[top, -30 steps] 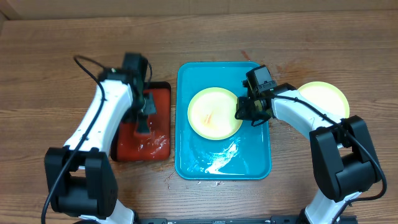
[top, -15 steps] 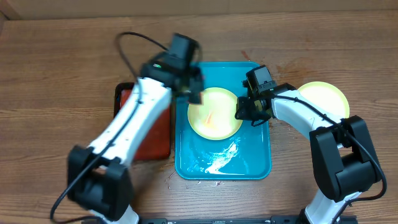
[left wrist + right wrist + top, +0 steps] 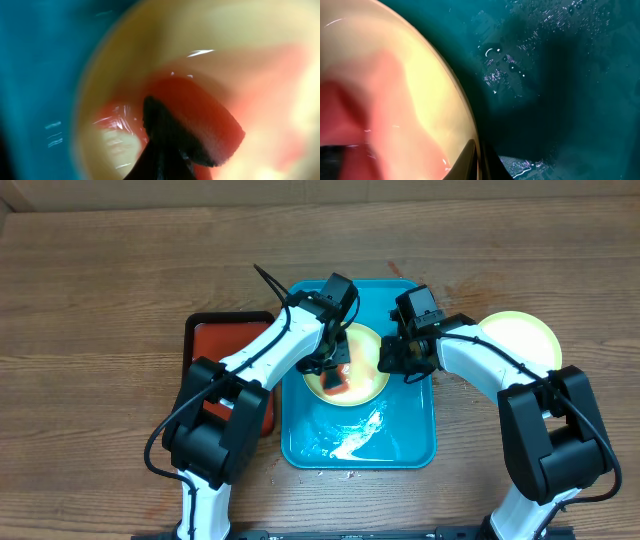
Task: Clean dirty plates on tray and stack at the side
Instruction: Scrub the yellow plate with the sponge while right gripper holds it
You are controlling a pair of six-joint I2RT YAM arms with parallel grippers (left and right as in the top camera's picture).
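Plastic, light, stiff and probably slippery, the plate (image 3: 367, 346) lay near the middle of the tray (image 3: 405, 435); right gripper (image 3: 389, 359) jaws clamped its three o'clock rim, left gripper (image 3: 336, 371) jaws pinched a red sponge (image 3: 335, 386) on it.

Two plates (image 3: 368, 380) (image 3: 520, 340), one blue tray (image 3: 405, 430), one red tray (image 3: 215, 340), one red sponge (image 3: 337, 383)

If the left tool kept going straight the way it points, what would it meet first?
The plate on the blue tray; the red sponge in the left tool seems to rest on it, though blurred.
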